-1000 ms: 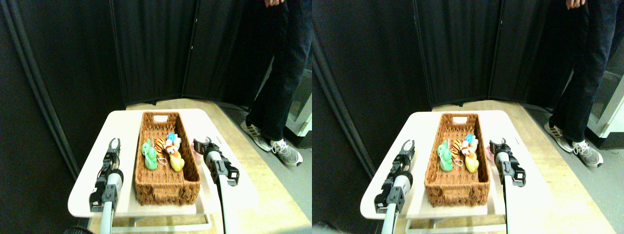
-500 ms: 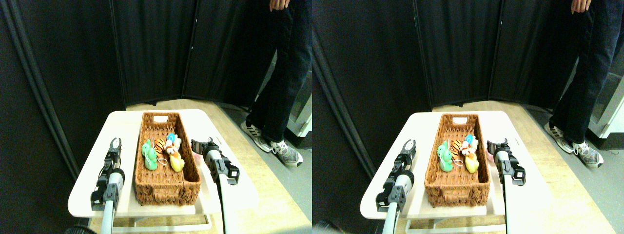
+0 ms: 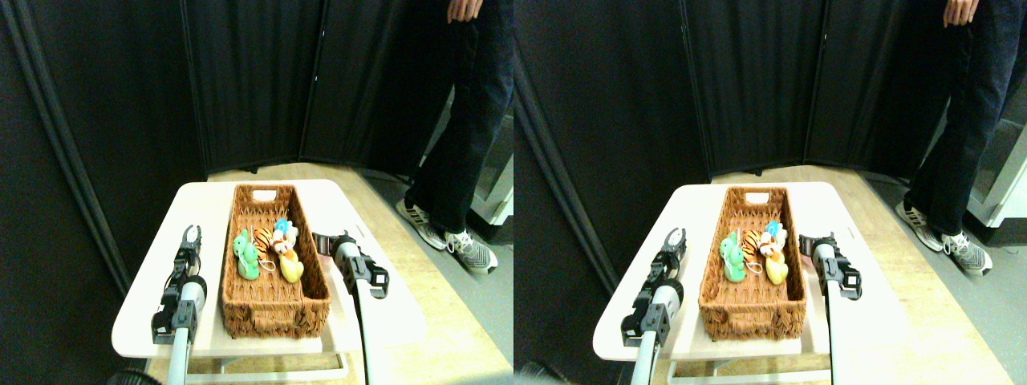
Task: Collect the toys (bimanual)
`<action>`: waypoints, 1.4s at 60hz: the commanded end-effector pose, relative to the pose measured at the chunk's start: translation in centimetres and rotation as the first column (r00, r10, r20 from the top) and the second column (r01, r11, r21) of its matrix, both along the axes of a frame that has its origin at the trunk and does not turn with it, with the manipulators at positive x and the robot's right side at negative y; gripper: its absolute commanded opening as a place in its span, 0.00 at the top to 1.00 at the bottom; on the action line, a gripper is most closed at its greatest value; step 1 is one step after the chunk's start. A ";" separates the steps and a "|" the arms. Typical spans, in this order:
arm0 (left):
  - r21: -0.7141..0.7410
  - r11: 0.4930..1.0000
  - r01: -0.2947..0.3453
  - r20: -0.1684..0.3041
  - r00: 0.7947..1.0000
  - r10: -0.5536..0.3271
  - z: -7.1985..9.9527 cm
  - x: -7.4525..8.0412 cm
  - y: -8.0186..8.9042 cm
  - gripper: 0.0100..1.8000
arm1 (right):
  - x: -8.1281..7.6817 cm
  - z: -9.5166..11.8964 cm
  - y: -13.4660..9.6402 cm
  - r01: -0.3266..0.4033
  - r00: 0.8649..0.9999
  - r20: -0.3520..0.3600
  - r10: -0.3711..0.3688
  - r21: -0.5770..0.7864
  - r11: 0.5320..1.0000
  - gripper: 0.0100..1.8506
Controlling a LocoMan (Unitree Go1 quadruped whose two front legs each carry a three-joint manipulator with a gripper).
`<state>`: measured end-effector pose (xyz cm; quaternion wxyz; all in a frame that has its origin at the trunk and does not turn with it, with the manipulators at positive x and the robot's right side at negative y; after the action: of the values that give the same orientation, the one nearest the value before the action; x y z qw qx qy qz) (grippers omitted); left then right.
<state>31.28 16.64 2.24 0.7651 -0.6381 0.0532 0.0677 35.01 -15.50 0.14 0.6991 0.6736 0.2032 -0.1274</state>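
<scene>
A long brown wicker basket [image 3: 273, 309] lies lengthwise on the white table [image 3: 200, 200]. Several toys sit in its middle: a green one [image 3: 245, 255], a striped tiger [image 3: 263, 238], a blue and white one [image 3: 281, 228] and a yellow duck [image 3: 290, 266]. My right gripper [image 3: 324, 239] is open just outside the basket's right wall, level with the toys. A bit of pink toy [image 3: 321, 253] shows under it, mostly hidden. My left gripper [image 3: 190, 233] is open over the table left of the basket, holding nothing.
A person in dark trousers and sneakers [image 3: 449, 233] stands on the floor to the right of the table. Black folding screens [image 3: 257, 80] close off the back and left. The table's front edge is near my arms.
My right gripper has shifted slightly left and down, closer to the basket's right wall and over the pink toy. The left arm has barely moved.
</scene>
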 end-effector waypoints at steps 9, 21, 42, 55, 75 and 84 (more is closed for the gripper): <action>-0.008 1.000 0.013 0.054 0.998 -0.012 1.1 0.5 -0.4 1.00 | 1.1 -1.3 -0.5 -0.003 1.000 -0.022 0.003 -0.004 1.000 0.54; -0.006 1.000 0.003 0.060 0.998 -0.003 1.3 0.9 -0.9 1.00 | 1.2 -2.2 -0.9 0.016 0.999 -0.045 -0.017 -0.008 1.000 0.59; -0.024 1.000 0.003 0.052 0.999 -0.002 1.6 1.1 -1.0 1.00 | 1.1 -1.6 -1.1 0.077 0.997 0.022 -0.075 -0.159 0.984 1.00; -0.020 1.000 0.006 0.050 0.999 -0.005 1.6 1.1 -1.1 1.00 | 0.9 -0.5 -1.5 0.111 0.994 0.040 -0.107 -0.144 0.983 1.00; -0.016 1.000 0.011 0.046 0.999 -0.011 1.3 1.0 -1.1 1.00 | 0.5 4.6 -1.0 0.046 0.973 0.230 0.003 -0.209 0.977 1.00; -0.022 1.000 0.021 0.041 0.999 -0.020 1.0 0.9 -0.9 1.00 | 0.5 7.7 0.4 -0.033 0.934 0.337 0.115 -0.239 0.970 1.00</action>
<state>32.09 15.88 2.82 0.7605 -0.6436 0.0527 0.0678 35.08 -16.18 3.54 0.8073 0.5762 0.1125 -0.0600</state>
